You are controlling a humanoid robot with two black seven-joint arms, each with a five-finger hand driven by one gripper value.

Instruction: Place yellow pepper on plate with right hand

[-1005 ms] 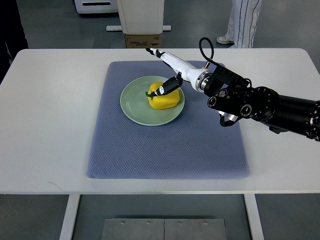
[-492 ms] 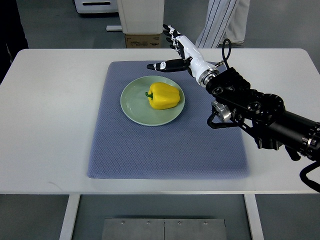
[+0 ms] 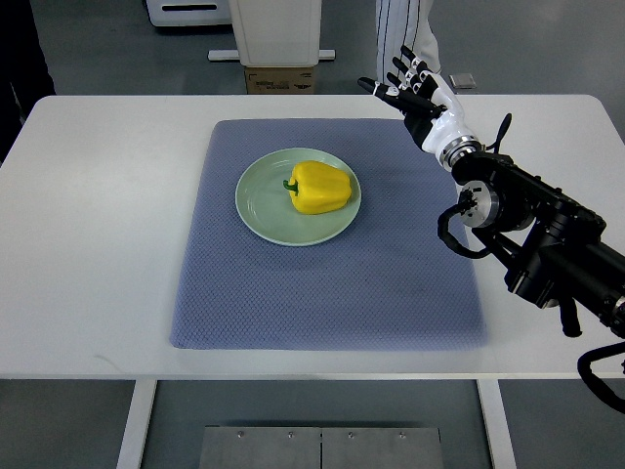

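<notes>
The yellow pepper was found lying on the pale green plate, slightly right of the plate's centre, with its green stem directed toward the plate's left side. The plate was positioned on the blue-grey mat, in the mat's far half.

One second earlier, the right hand had been placed on the pepper over the plate. Half a second earlier, it had been lifted clear and held just beyond the plate's far right rim. At this moment it had been withdrawn further, well apart from the plate, past the mat's far right corner and above the white table. Its fingers were spread and nothing was held.

The release was therefore judged complete. The pepper was not displaced during the withdrawal, and the placement could be regarded as done; only retraction of the arm was judged to remain.

The left hand was not shown. A person's striped trouser legs were visible beyond the table.
</notes>
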